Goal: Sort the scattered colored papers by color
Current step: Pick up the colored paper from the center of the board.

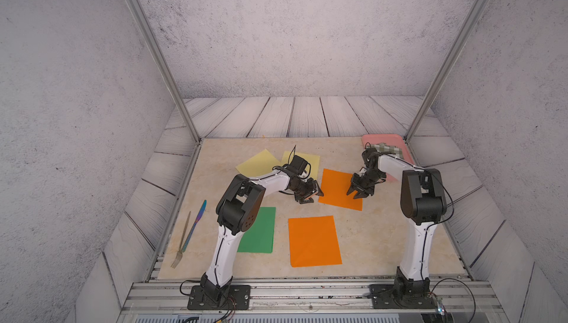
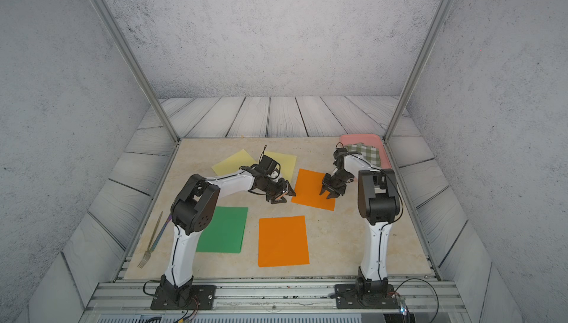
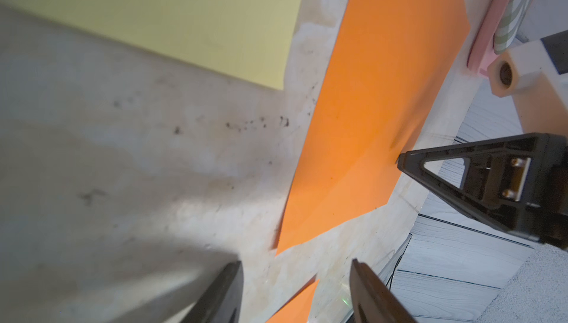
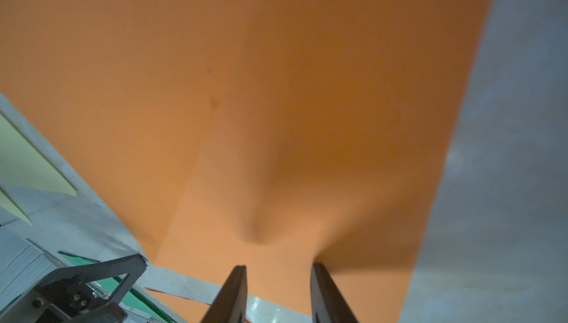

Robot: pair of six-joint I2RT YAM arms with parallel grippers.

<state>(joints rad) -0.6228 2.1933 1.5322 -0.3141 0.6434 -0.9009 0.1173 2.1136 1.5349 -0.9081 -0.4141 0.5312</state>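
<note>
Right fingers [image 4: 233,293] parted, on far orange paper [image 1: 333,189]

The table [image 1: 384,238] lies bare right of the near orange paper [image 1: 314,241] — fork [image 1: 183,238] and knife [image 1: 194,227] line its left edge.

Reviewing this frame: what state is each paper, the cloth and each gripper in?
Left gripper: open, empty, beside far orange paper.
Right gripper: open, tips pressing far orange paper.
Far orange paper: flat under right gripper's tips.
Near orange paper: flat, untouched.
Green paper: flat, untouched.
Yellow papers: flat, untouched, side by side.
Cloth: folded, on pink tray.
</note>
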